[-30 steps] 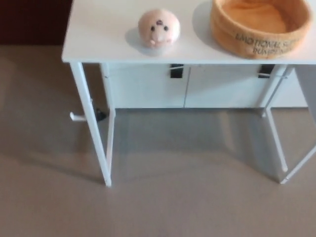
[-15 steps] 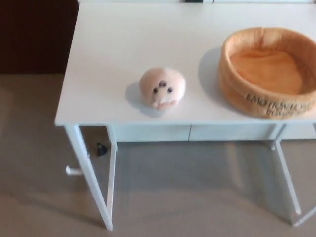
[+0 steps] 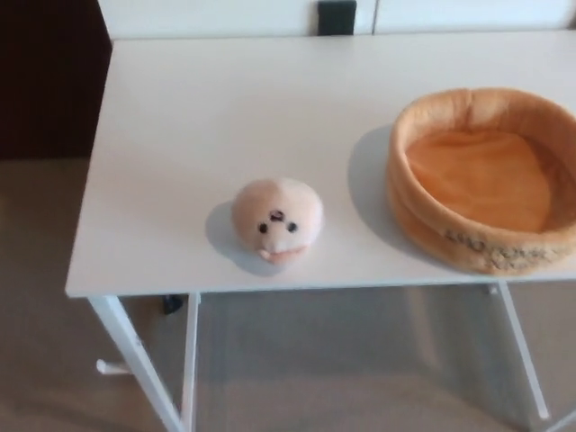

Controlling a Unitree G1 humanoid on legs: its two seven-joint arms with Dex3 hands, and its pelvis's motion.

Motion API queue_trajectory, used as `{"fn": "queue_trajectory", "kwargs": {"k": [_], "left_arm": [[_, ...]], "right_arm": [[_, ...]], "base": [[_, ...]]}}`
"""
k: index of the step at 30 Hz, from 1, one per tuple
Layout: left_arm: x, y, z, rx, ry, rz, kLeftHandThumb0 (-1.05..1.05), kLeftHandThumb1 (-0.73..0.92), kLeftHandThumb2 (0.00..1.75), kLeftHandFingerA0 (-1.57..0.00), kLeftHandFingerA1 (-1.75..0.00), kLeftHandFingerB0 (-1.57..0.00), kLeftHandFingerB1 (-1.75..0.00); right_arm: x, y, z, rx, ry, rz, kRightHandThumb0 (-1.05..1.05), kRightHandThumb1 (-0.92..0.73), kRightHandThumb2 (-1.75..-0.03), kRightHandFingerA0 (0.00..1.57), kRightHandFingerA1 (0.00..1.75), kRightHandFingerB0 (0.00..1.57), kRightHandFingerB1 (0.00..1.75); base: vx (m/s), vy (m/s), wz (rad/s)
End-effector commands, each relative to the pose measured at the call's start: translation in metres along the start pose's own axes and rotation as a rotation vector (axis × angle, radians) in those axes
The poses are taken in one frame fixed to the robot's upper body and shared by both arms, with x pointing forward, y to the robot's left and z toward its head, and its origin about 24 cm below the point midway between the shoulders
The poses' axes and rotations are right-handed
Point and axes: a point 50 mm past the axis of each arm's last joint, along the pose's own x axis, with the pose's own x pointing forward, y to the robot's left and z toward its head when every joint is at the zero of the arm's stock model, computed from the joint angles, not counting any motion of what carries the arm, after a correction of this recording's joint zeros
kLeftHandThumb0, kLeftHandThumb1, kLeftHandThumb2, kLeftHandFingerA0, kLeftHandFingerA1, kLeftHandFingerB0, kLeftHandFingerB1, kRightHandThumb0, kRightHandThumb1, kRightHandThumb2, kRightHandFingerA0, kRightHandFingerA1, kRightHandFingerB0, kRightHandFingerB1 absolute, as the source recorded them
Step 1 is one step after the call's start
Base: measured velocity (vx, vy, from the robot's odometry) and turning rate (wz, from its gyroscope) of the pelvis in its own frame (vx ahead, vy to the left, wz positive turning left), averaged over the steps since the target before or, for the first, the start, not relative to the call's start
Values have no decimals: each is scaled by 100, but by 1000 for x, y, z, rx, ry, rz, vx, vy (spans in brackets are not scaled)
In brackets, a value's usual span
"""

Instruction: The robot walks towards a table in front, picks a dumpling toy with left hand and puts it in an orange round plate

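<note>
Dumpling (image 3: 277,221) sits on table (image 3: 180,117), near front edge, left of centre, face toward camera. Plate (image 3: 486,180), orange w/ soft raised wall, stands on table to dumpling's right, well apart, cut by right frame edge; nothing inside. Vs. earlier frames: whole view shifted, i.e. camera moved closer and higher over tabletop; more of top visible, less floor (image 3: 45,297), legs (image 3: 135,360) mostly out of frame. Dumpling and plate keep same relative layout; no object moved. Neither hand nor arm in view, so pose and fingers can't be told
</note>
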Motion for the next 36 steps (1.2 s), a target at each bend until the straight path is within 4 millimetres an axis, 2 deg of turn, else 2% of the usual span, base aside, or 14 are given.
{"fn": "queue_trajectory", "kwargs": {"k": [1, 6, 7, 14, 15, 17, 19, 20, 22, 25, 27, 31, 32, 36], "left_arm": [[-3, 4, -8, 4, 25, 13, -28, 34, 85, -30, -58, -5, -46], [-4, 4, -9, 15, 19, 16, -29, 34, 85, -31, -58, -6, -47], [-4, 4, -9, 14, 19, 17, -41, 51, 56, -39, -37, -21, -29], [-4, 3, -10, 19, 21, 18, -40, 51, 56, -32, -34, -19, -28], [-4, 3, -9, 22, 19, 21, -32, 34, 85, -27, -56, -6, -46], [-3, 4, -7, 22, 16, 29, -44, 51, 56, -38, -36, -21, -28], [-3, 3, -8, 25, 21, 36, -31, 33, 85, -31, -58, -7, -46], [-3, 3, -8, 10, 14, 35, -41, 49, 55, -44, -38, -22, -29], [-3, 3, -8, 0, 11, 33, -28, 34, 85, -30, -57, -7, -46], [-4, 4, -7, 15, 6, 46, -41, 49, 55, -50, -43, -22, -29], [-4, 4, -7, 12, -4, 42, -27, 33, 85, -47, -66, -6, -46], [-5, 4, -7, 5, -24, 36, -39, 50, 56, -55, -59, -21, -29], [-6, 6, -6, 3, -45, 41, -27, 35, 86, -46, -66, -5, -46], [-9, 15, -4, -32, -99, 67, -24, 37, 86, -45, -66, -4, -46]], "right_arm": [[-1, -3, -4, 7, 21, -2, -32, -60, -59, 66, 46, 33, 32], [-2, -1, -6, 24, 14, -1, -32, -61, -58, 66, 45, 33, 31], [-2, -1, -6, 31, 12, 0, -28, -60, -58, 62, 46, 33, 32], [-2, 0, -6, -17, 4, 5, -31, -61, -58, 64, 46, 32, 32], [-1, -1, -3, -1, 8, 4, -39, -49, -74, 57, 56, 27, 42], [0, -2, 0, 4, 4, -2, -39, -49, -74, 58, 56, 27, 42], [0, -3, 0, 4, 5, -4, -30, -61, -58, 63, 46, 33, 32], [0, -4, 1, 1, 12, -5, -30, -61, -59, 69, 48, 33, 32], [0, -4, 1, 27, 11, -1, -29, -61, -58, 70, 50, 32, 32], [0, -4, 2, -8, 16, 2, -42, -50, -75, 63, 57, 26, 41], [0, -3, 0, 3, 23, 4, -41, -49, -75, 57, 55, 25, 41], [0, -1, -2, 18, 15, 9, -40, -49, -74, 58, 57, 27, 42], [0, -1, -1, 2, 9, 8, -40, -50, -76, 57, 56, 27, 42], [0, 0, -1, -14, 5, 8, -32, -62, -59, 63, 45, 33, 32]], "base": [[240, 230, 5], [80, 148, 4], [0, 0, 0], [8, -21, 3], [89, -105, -22], [2, -116, 2], [36, -108, -1], [4, -57, -11], [-18, 5, -8], [-10, 77, -9], [-10, 151, -4], [-22, 219, -4], [7, 119, 5], [34, 1, 7]]}}
